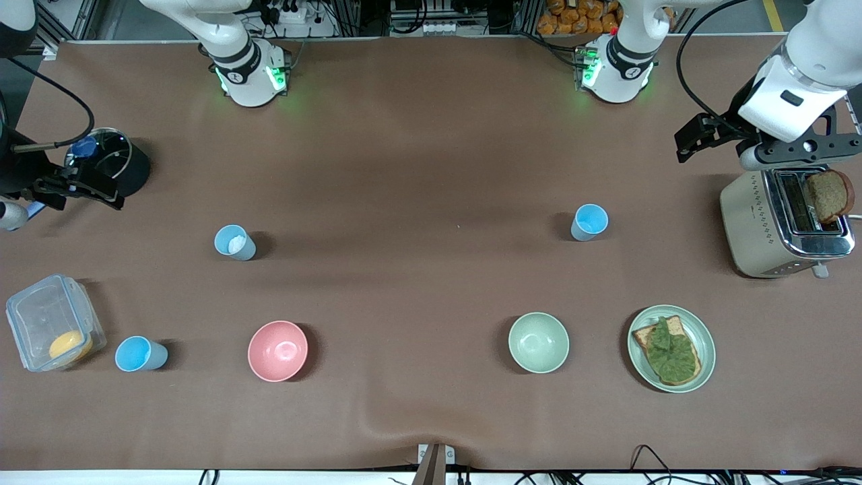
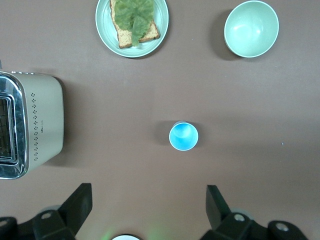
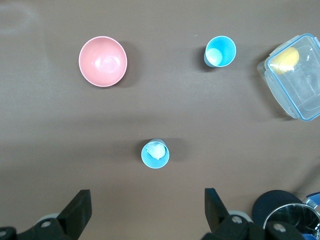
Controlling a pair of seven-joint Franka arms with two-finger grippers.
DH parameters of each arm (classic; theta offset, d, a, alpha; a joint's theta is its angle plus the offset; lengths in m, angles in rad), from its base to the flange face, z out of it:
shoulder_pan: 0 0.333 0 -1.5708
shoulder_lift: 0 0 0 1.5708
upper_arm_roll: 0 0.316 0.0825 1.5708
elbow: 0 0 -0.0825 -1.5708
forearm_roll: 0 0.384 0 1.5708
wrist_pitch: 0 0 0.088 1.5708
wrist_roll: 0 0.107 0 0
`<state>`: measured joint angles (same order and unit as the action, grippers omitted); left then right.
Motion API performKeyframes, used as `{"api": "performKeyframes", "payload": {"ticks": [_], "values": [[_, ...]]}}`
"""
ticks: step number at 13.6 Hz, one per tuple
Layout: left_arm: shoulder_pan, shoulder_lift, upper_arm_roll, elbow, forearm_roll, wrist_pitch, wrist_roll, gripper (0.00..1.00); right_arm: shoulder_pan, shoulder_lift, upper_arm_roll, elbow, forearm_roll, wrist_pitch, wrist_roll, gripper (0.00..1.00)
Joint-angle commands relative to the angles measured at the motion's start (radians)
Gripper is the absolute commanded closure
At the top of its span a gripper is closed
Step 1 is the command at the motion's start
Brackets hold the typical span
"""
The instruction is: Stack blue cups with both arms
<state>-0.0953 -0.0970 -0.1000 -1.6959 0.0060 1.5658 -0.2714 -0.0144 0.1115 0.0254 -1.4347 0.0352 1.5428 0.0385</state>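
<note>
Three blue cups stand upright and apart on the brown table. One cup point(image 1: 590, 222) point(image 2: 183, 136) is toward the left arm's end, farther from the camera than the pale green bowl point(image 1: 538, 342). A second cup point(image 1: 235, 242) point(image 3: 155, 154), with something white inside, is toward the right arm's end. The third cup point(image 1: 140, 354) point(image 3: 220, 51) stands nearer the camera, beside the clear box. My left gripper point(image 1: 688, 143) point(image 2: 148, 200) hangs open and empty, high beside the toaster. My right gripper point(image 1: 111, 195) point(image 3: 146, 204) hangs open and empty by the black pot.
A pink bowl point(image 1: 277, 350) point(image 3: 102, 61) sits near the front. A plate point(image 1: 700, 330) holds toast with lettuce. A toaster point(image 1: 761, 222) with bread stands at the left arm's end. A clear box point(image 1: 40, 316) and a lidded black pot point(image 1: 128, 168) are at the right arm's end.
</note>
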Motion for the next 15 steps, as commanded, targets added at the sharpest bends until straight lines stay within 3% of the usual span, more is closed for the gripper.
{"api": "performKeyframes", "payload": {"ticks": [1, 15], "values": [[0.005, 0.000, -0.006, 0.016, -0.006, -0.010, -0.011, 0.00, -0.009, -0.007, 0.005, -0.006, 0.006, 0.000, -0.009, 0.00], [-0.001, 0.000, -0.006, 0.018, -0.008, -0.012, -0.011, 0.00, -0.010, -0.009, 0.005, -0.010, 0.014, -0.018, -0.011, 0.00]]}}
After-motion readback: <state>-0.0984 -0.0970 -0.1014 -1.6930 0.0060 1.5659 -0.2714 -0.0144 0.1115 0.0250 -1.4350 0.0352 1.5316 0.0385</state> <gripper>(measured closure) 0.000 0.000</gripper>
